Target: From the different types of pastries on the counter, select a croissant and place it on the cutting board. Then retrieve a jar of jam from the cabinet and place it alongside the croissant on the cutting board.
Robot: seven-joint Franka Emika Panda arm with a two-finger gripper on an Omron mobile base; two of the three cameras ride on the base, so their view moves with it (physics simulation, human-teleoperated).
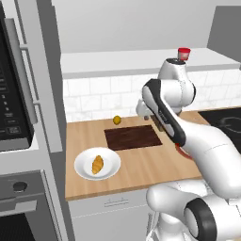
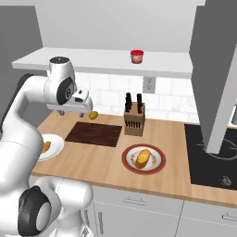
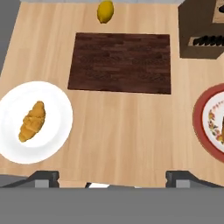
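just croissant [image 3: 32,121] on white plate [image 3: 52,140], cutting board [image 3: 120,62] bare

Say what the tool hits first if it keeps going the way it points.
Probably bare counter, between the board and the near edge. The open tool looks straight down there; the croissant lies off to one side.

Croissant [image 3: 32,121] on white plate [image 3: 52,131]
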